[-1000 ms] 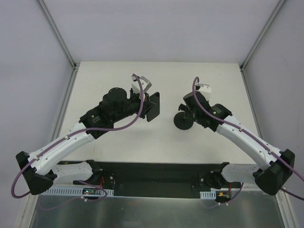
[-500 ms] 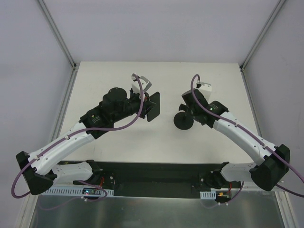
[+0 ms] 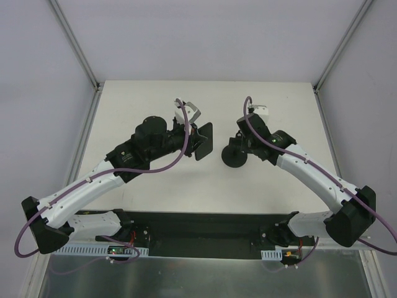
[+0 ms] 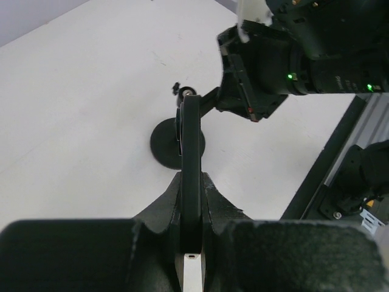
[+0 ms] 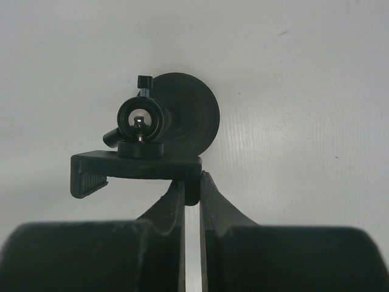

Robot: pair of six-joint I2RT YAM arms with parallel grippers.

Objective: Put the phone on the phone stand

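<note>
My left gripper (image 3: pixel 193 140) is shut on the black phone (image 3: pixel 203 141) and holds it on edge above the table, just left of the phone stand (image 3: pixel 236 157). In the left wrist view the phone (image 4: pixel 189 164) stands edge-on between my fingers, with the stand's disc base (image 4: pixel 163 143) beyond it. My right gripper (image 3: pixel 240 139) is shut on the end of the stand's cradle (image 5: pixel 135 167), above its round base (image 5: pixel 191 115). The stand's ball joint and screw (image 5: pixel 140 118) show above the cradle.
The white table (image 3: pixel 149 105) is walled by grey panels with metal rails (image 3: pixel 74 43) at the left and right. A black strip (image 3: pixel 205 233) with the arm bases runs along the near edge.
My left gripper has carried the phone a little to the right, closer to the stand. My right gripper has shifted the stand slightly left and farther back.
</note>
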